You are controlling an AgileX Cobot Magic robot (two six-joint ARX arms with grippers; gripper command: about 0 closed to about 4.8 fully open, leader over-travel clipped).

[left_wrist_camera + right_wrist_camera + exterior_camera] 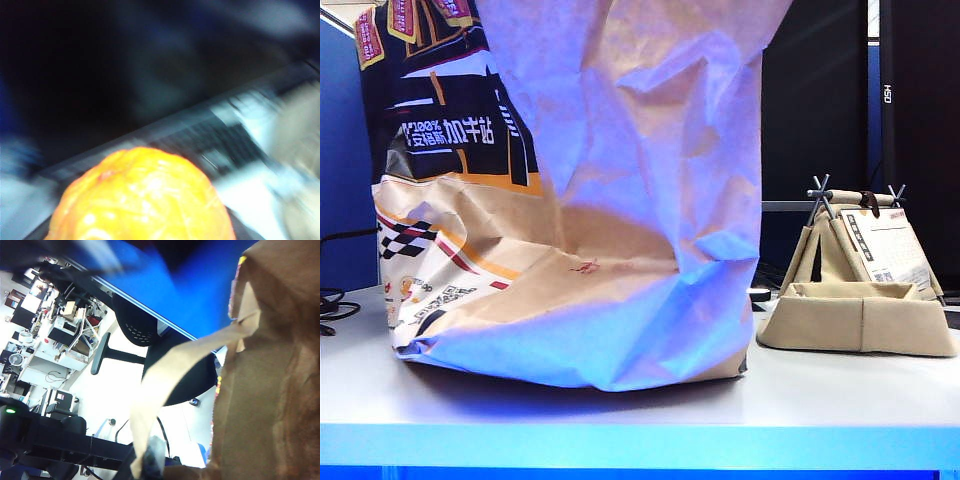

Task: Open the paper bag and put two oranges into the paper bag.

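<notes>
The paper bag point(620, 200) fills most of the exterior view, a crinkled tan bag standing on the table with a black printed panel and checkered pattern on its left side. Neither gripper shows there. In the left wrist view a glossy orange point(145, 195) sits right in front of the camera between the dark fingers of my left gripper point(142, 227), which is shut on it; the view is blurred. In the right wrist view my right gripper point(150, 462) pinches the bag's flat paper handle point(165, 375), lifted beside the bag's brown wall point(265, 390). Only one orange shows.
A beige fabric tray point(860, 320) with a small printed card point(885, 245) on a stand sits on the white table point(820, 400) to the right of the bag. Black cables point(335, 305) lie at the far left. Dark screens stand behind.
</notes>
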